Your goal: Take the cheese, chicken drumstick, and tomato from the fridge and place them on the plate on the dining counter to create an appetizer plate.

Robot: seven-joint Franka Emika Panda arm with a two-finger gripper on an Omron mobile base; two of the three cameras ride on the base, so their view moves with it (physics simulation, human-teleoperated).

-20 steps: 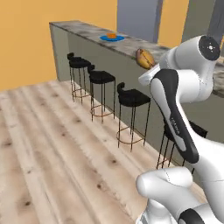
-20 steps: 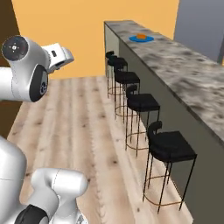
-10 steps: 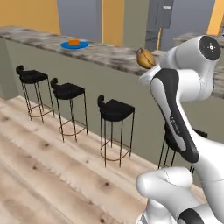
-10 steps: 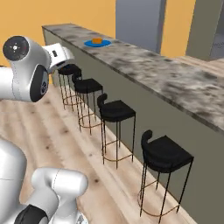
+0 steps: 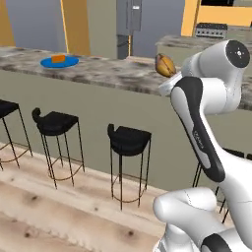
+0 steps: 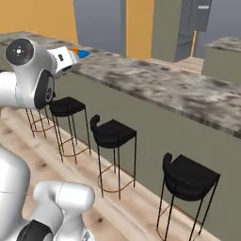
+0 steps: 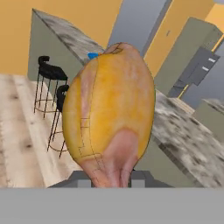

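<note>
One chicken drumstick [image 7: 109,113] in tool [image 7: 109,181] grip

I can read no words, labels, brands or numbers anywhere. On my own forearm [image 5: 201,140] runs a short dark line of lettering toward five o'clock, too blurred and small for me to make out.

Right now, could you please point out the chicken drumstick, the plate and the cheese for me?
chicken drumstick [image 7: 109,113]: hand view, on the middle of its golden body.
plate [image 5: 48,62]: left base view, on the bare blue surface left of the wedge.
cheese [image 5: 58,58]: left base view, on the orange wedge's top.
</note>
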